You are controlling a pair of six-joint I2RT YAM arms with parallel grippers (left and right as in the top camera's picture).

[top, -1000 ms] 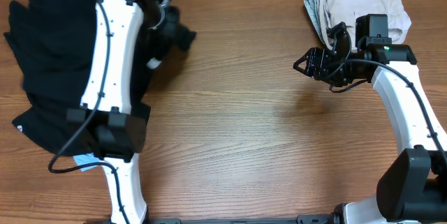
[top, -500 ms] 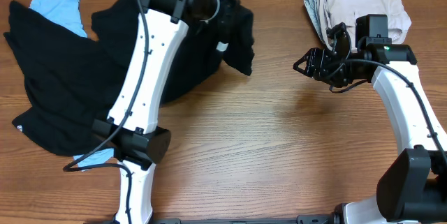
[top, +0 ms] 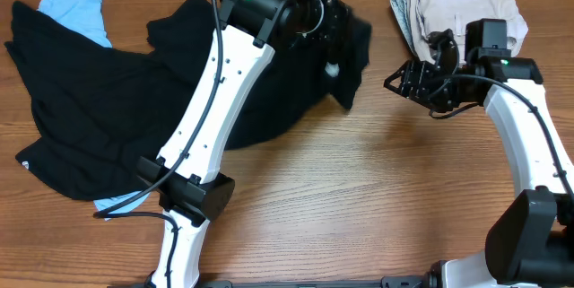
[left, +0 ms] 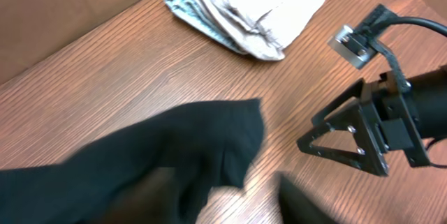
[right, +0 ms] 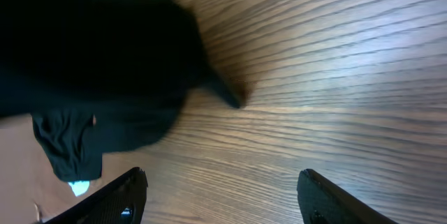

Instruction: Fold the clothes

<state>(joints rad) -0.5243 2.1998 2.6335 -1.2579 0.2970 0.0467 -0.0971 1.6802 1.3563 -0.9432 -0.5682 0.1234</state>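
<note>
While the left gripper (top: pixel 321 26) releases a black garment (top: pixel 287 100) over the table (top: pixel 359 198) middle, the right gripper (top: pixel 411 82) hangs released near the beige pile (top: pixel 466 1). Assessed step: fetching a piece. Next need: lay it flat, spread.

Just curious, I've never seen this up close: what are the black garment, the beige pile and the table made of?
The black garment: soft matte cloth, possibly cotton; it drapes limply. The beige pile: light fabric, creased and crumpled. The table: wood or wood-look laminate; grain lines, slight sheen.
</note>
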